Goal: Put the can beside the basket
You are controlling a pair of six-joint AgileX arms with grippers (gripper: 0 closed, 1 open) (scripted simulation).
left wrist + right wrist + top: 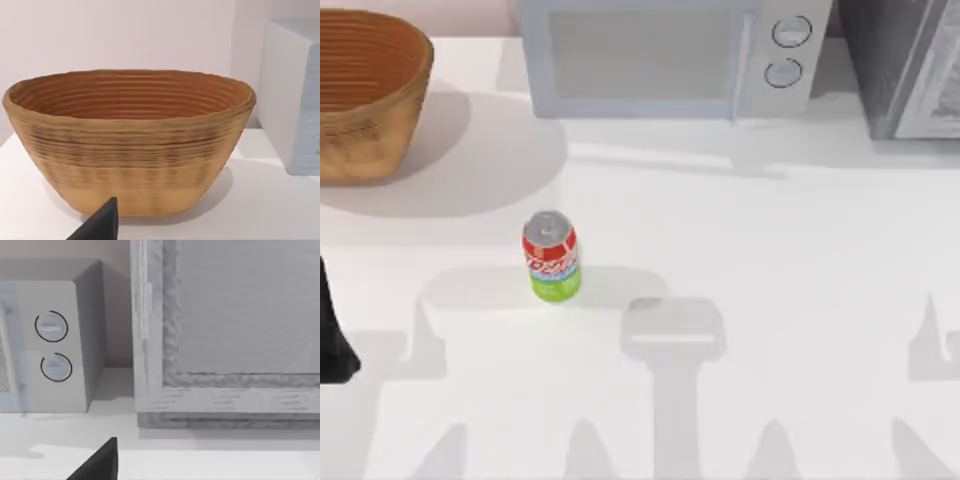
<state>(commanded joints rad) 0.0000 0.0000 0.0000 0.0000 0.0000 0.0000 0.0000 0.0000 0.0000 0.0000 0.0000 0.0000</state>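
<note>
The can (pixel 551 257) stands upright on the white table, left of the middle, red above and green below with a silver top. At the table's far left corner sits the big orange-brown wicker basket (pixel 365 95), well apart from the can; the left wrist view faces the basket (pixel 130 145) side on. A dark part of my left arm (pixel 332 340) shows at the left edge, away from the can. A dark tip of my left gripper (pixel 100 227) shows before the basket. A dark tip of my right gripper (pixel 100 462) shows too, facing the appliances.
A white microwave (pixel 670 55) stands at the back centre, with a grey appliance (pixel 905 65) to its right. Open tabletop lies between the can and the basket and across the right half.
</note>
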